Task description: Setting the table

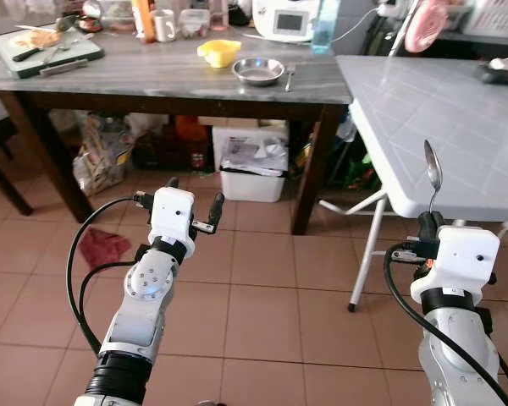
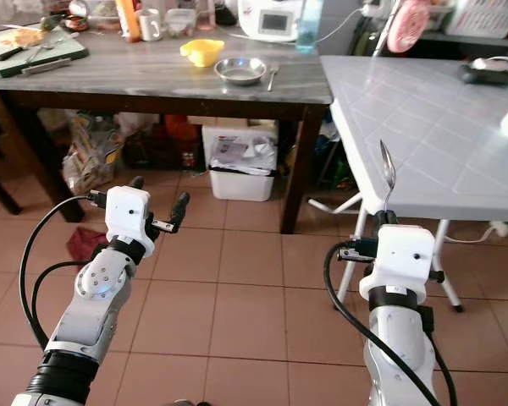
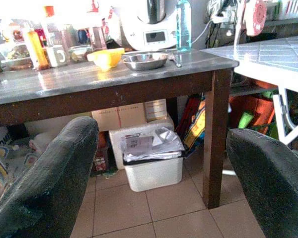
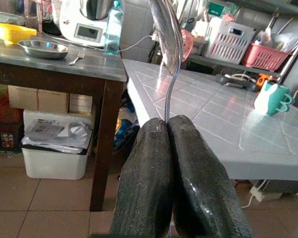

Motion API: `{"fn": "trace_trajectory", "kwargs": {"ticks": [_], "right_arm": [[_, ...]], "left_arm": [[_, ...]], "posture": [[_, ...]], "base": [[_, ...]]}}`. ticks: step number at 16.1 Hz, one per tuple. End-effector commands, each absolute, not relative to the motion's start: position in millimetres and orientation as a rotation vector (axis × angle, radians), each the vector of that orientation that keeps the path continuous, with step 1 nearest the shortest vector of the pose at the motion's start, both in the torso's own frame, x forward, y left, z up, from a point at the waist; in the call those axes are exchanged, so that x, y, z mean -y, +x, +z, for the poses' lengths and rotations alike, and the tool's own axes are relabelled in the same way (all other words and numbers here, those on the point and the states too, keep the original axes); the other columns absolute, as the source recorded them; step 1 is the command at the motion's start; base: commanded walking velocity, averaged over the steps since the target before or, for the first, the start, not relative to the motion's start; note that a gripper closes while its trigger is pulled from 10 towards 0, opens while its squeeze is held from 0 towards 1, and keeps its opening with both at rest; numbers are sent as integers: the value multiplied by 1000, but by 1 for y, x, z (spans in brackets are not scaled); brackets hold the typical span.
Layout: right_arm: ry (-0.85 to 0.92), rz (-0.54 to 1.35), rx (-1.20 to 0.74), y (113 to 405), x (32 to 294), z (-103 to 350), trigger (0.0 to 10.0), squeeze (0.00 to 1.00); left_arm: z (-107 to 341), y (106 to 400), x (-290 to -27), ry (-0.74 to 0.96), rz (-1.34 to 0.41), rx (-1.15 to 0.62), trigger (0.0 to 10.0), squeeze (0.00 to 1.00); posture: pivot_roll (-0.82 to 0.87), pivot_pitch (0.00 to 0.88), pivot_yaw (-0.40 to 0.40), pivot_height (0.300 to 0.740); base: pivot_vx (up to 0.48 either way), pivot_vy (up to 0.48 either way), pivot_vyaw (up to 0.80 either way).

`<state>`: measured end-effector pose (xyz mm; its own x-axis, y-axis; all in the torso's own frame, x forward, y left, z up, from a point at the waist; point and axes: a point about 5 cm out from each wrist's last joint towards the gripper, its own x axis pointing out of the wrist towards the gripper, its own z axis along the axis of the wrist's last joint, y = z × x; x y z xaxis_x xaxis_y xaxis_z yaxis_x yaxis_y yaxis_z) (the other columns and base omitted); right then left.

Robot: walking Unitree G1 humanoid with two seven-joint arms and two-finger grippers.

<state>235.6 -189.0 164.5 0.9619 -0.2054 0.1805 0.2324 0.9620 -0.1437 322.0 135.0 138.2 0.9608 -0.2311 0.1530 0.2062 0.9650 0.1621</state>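
Spoon: slim silver metal spoon [image 1: 433, 176] stands upright, bowl up, pinched by its handle between the 2 pressed-together fingers of the right gripper [image 1: 429, 222], beside the white tiled-pattern table [image 1: 457, 127]. Left gripper [image 1: 193, 203] spread, empty. Best carried steady, then laid flat by the round steel bowl [image 1: 257, 70] on the grey-topped dark wooden table [image 1: 152, 68].

On the wooden table [image 1: 152, 72] ahead, a fork [image 1: 289, 76] lies right of the metal bowl [image 1: 257, 70]; beneath sits, I think, a bin [image 1: 252, 173]; the folding table [image 1: 440, 127] stands right
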Motion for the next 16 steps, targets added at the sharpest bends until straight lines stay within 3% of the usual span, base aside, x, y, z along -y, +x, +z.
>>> {"fn": "trace_trajectory", "kwargs": {"ticks": [1,16], "right_arm": [[-172,-235,178,236,191,167,10000,0],[-181,-235,187,236,191,168,10000,0]], "left_arm": [[141,324,-133,146,-232,180,10000,0],[140,323,-129,146,-256,183,10000,0]], "posture": [[56,81,-26,740],[45,87,-20,740]], "base": [[0,0,0],[32,0,0]]}}
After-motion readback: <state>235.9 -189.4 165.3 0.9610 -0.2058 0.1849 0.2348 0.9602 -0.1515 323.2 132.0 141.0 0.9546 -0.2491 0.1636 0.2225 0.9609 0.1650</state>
